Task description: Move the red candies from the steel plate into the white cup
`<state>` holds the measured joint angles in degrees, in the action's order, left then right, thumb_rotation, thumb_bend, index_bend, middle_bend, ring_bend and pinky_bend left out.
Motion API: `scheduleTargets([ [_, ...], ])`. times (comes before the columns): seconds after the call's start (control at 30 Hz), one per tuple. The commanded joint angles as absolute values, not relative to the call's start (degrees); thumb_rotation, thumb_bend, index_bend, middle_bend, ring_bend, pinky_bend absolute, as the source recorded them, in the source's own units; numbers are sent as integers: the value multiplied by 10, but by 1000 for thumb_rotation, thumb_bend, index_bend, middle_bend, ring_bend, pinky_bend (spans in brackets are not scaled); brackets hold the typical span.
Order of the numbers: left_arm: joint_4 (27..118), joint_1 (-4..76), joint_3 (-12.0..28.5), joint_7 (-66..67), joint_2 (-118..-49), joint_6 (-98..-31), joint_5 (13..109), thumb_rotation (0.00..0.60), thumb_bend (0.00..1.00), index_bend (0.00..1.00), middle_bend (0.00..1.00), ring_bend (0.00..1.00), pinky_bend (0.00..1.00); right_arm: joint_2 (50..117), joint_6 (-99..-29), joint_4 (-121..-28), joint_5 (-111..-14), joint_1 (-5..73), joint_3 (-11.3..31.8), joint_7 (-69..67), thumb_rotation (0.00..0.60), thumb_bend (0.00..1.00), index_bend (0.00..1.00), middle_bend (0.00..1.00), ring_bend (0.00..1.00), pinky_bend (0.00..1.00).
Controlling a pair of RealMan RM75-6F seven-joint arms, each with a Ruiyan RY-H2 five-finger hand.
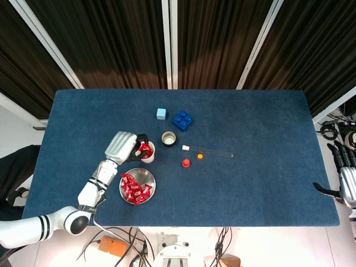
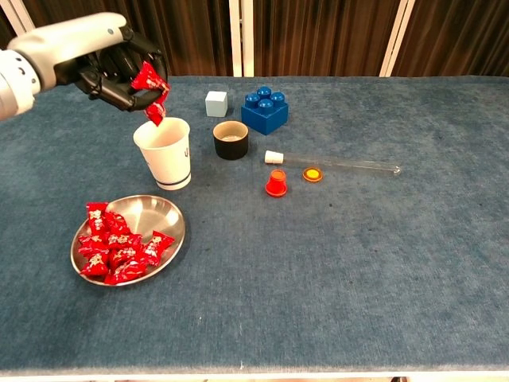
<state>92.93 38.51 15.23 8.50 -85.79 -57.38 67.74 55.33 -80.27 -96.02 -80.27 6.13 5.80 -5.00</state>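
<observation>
My left hand [image 2: 103,60] [image 1: 123,146] hovers just above the white cup [image 2: 164,153] [image 1: 148,157] and pinches a red candy [image 2: 151,91] over the cup's rim. The steel plate [image 2: 159,216] [image 1: 146,177] lies in front of the cup with several red candies [image 2: 119,253] [image 1: 134,189] piled on its left half. In the head view red candy shows inside the cup. My right hand [image 1: 346,181] hangs off the table's right edge, fingers apart, holding nothing.
Behind the cup stand a black pot [image 2: 231,140], a pale blue cube [image 2: 216,103] and a blue brick [image 2: 265,111]. A glass tube with a white stopper [image 2: 334,164], a red cap [image 2: 276,184] and an orange disc [image 2: 312,173] lie to the right.
</observation>
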Motion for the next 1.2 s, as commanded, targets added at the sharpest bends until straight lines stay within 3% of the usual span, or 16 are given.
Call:
scheduleTargets([
  [0.03, 913, 393, 152, 68, -867, -557, 662, 600, 390, 561, 922, 921, 829, 553, -802, -960, -804, 62, 58, -51, 600, 257, 0, 31, 0, 118],
  [0.43, 873, 391, 140, 51, -883, -576, 671, 600, 372, 552, 921, 921, 829, 554, -792, -960, -797, 66, 60, -48, 600, 257, 0, 30, 0, 121],
  [1.0, 862, 391, 128, 69, -887, -589, 670, 599, 275, 438, 921, 920, 829, 553, -790, -964, -794, 67, 61, -42, 600, 257, 0, 30, 0, 123],
  [1.2, 881, 368, 117, 61, -871, -633, 703, 600, 266, 425, 921, 920, 829, 552, -794, -966, -795, 65, 61, -43, 600, 257, 0, 30, 0, 124],
])
